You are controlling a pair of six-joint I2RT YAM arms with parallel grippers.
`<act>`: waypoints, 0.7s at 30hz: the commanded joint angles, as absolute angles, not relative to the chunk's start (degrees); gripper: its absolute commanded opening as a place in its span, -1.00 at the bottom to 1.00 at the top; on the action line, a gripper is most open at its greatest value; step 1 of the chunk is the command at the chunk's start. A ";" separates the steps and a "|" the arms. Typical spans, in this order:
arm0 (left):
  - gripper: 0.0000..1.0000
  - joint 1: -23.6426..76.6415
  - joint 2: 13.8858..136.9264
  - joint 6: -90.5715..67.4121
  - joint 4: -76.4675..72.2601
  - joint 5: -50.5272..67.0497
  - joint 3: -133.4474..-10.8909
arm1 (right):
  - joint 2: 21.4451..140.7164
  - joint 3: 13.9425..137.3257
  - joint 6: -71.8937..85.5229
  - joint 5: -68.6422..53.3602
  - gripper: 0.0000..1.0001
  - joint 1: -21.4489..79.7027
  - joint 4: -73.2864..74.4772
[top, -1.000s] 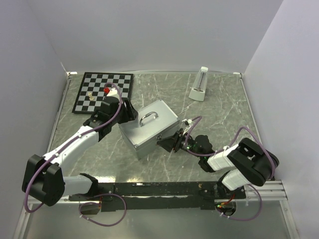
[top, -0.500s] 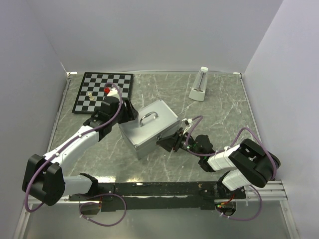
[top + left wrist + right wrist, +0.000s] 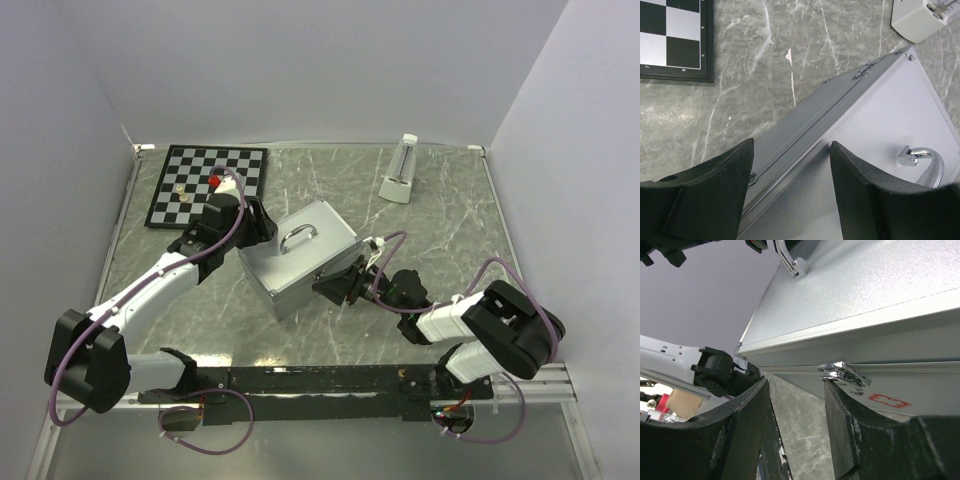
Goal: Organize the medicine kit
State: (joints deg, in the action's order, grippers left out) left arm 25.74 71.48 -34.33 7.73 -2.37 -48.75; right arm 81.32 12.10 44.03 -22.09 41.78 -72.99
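Observation:
The medicine kit (image 3: 300,258) is a closed silver case in the middle of the table, with its handle (image 3: 297,237) on top. My left gripper (image 3: 252,226) is open at the case's rear left edge. In the left wrist view (image 3: 791,150) its fingers straddle the hinged back seam of the kit (image 3: 880,115). My right gripper (image 3: 338,285) is open at the case's front right. In the right wrist view (image 3: 796,390) its right finger (image 3: 840,410) sits just under the chrome latch (image 3: 842,374), beside the red mark (image 3: 889,400). Nothing is held.
A chessboard (image 3: 208,185) with a few small pieces lies at the back left and shows in the left wrist view (image 3: 672,40). A white and clear boxy object (image 3: 400,172) stands at the back right and also shows there (image 3: 920,17). Grey walls close three sides.
My right arm has edged slightly left toward the case front. The case and my left arm have not visibly moved.

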 commanded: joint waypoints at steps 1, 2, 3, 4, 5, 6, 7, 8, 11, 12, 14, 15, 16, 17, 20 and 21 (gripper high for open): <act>0.33 26.72 72.95 -34.80 11.25 -0.53 -47.46 | 78.75 14.50 42.80 -20.74 0.11 41.92 -85.08; 0.33 26.72 72.86 -34.80 11.16 -0.53 -47.46 | 78.75 14.50 42.80 -20.66 0.11 41.92 -85.08; 0.33 26.63 72.86 -34.72 11.08 -0.53 -47.37 | 78.75 14.50 42.80 -20.74 0.11 41.84 -85.08; 0.33 26.72 72.86 -34.80 11.16 -0.53 -47.37 | 78.66 14.50 42.80 -20.57 0.11 41.84 -85.08; 0.33 26.72 72.86 -34.80 11.16 -0.53 -47.37 | 78.75 14.50 42.80 -20.57 0.11 41.84 -85.17; 0.33 26.81 72.77 -34.72 11.16 -0.53 -47.37 | 78.84 14.50 42.80 -20.57 0.11 41.92 -85.08; 0.33 26.81 72.77 -34.80 11.25 -0.53 -47.37 | 78.92 14.59 42.89 -20.57 0.11 41.84 -85.08; 0.33 26.81 72.77 -34.80 11.16 -0.53 -47.37 | 79.10 14.59 42.98 -20.48 0.11 41.84 -85.17; 0.33 26.72 72.77 -34.72 11.34 -0.53 -47.37 | 79.37 14.68 43.07 -20.57 0.11 41.84 -85.43; 0.33 26.81 72.77 -34.72 11.34 -0.53 -47.20 | 79.45 14.85 42.98 -20.65 0.11 41.84 -84.91; 0.33 26.81 72.77 -34.72 11.34 -0.53 -47.28 | 79.54 15.12 42.98 -20.65 0.11 41.75 -84.46; 0.33 26.81 72.77 -34.63 11.25 -0.53 -47.20 | 79.72 15.12 42.98 -20.57 0.11 41.75 -84.46; 0.33 26.81 72.77 -34.80 11.34 -0.53 -47.20 | 79.98 15.20 43.07 -20.57 0.11 41.75 -84.46; 0.33 26.81 72.77 -34.72 11.25 -0.53 -47.28 | 80.15 15.29 43.15 -20.57 0.11 41.66 -84.20; 0.33 26.81 72.60 -34.72 11.34 -0.53 -47.11 | 80.77 15.47 43.42 -20.66 0.11 41.57 -84.11; 0.33 26.89 72.60 -34.72 11.34 -0.53 -47.20 | 80.95 15.38 43.50 -20.65 0.11 41.49 -84.11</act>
